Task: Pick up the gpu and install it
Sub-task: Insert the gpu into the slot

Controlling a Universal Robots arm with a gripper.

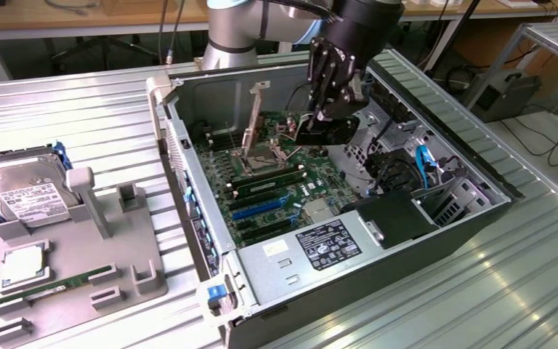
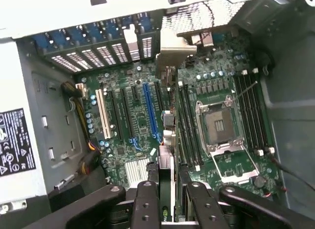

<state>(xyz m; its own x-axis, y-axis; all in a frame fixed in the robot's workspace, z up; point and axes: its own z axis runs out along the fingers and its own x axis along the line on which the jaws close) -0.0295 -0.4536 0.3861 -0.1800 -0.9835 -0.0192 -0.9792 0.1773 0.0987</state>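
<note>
My pincer (image 1: 324, 120) hangs in the computer case (image 1: 376, 298) above the motherboard (image 1: 289, 182), gripping the gpu (image 1: 325, 132), while at the exterior view's left the hard drive (image 1: 22, 193) and memory stick (image 1: 56, 283) lie on a holder (image 1: 75, 265).

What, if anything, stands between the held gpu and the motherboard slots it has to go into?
Nothing visible does. The gripper is shut on the gpu, edge-on above the motherboard. The long blue slot and the black slots beside it are bare: no cable or card crosses them.
</note>
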